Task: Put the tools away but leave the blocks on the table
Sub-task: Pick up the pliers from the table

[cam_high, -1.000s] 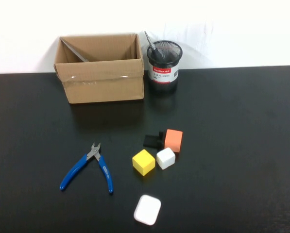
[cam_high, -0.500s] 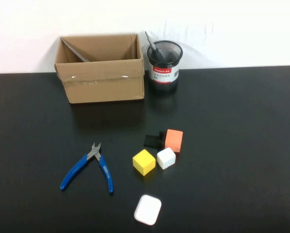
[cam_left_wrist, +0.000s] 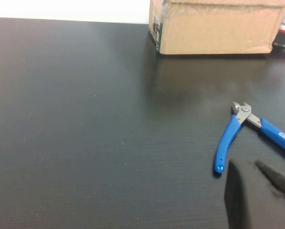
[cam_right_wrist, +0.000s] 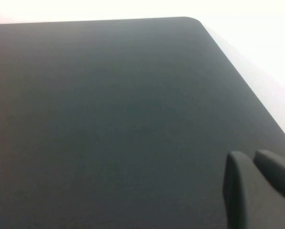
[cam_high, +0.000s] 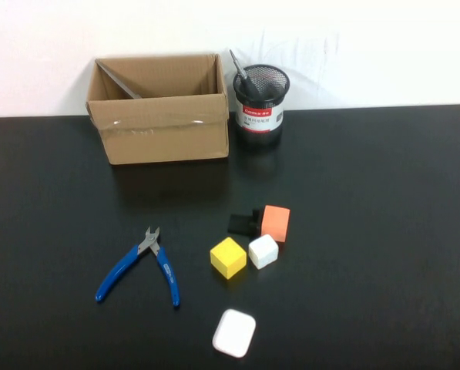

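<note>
**On the table: pliers lying out, both grippers empty**

Toward the near left of the black table point(cam_high: 384, 231), blue-handled cutting pliers point(cam_high: 141, 266) lying flat, handles splayed apart, steel nose pointing at the far edge. Resting alone, touched by nothing.

Just right of the pliers, the blocks in a loose cluster: yellow cube point(cam_high: 228, 257) touching or nearly touching the smaller white cube point(cam_high: 263, 250); beyond these, taller orange block point(cam_high: 275, 223) with a small black piece point(cam_high: 241, 223) against its left side. Nearer the robot and apart from the rest, flat white rounded square point(cam_high: 233, 332).

At the far edge, against the white wall, open cardboard box point(cam_high: 160, 127), with a long grey strip of steel, seemingly the scissors point(cam_high: 120, 81), leaning into its back left corner; handles hidden. Just beside the box on the right, black mesh pen cup point(cam_high: 260, 108) with a red and white label, slim black utility knife point(cam_high: 239, 68) standing in it, tilted, tip poking above the rim.

Left gripper point(cam_left_wrist: 254, 167) held well above the near left of the table, clear of the pliers; drawn narrow, no gap visible, gripping nothing. Pliers point(cam_left_wrist: 242, 129) and a corner of the box point(cam_left_wrist: 218, 28) visible past it in the left wrist view.

Right gripper point(cam_right_wrist: 249, 160) over bare tabletop near a rounded table corner, well apart from every object; likewise pressed narrow and empty.
</note>
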Controlling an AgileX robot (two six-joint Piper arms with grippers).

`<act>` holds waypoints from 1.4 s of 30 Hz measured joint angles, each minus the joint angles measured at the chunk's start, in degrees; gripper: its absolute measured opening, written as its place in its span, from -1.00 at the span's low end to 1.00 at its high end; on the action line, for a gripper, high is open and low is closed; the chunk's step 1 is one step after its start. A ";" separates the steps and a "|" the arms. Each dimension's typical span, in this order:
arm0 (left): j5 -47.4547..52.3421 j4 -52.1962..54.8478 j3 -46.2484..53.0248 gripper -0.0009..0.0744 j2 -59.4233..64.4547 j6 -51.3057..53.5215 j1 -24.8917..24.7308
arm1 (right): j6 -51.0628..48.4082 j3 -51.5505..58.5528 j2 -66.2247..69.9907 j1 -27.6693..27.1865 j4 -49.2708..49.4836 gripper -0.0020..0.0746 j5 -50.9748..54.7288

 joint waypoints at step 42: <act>-61.81 -0.64 -3.36 -0.99 -0.12 -11.79 0.00 | 0.00 0.00 0.00 0.00 -0.13 -0.96 0.09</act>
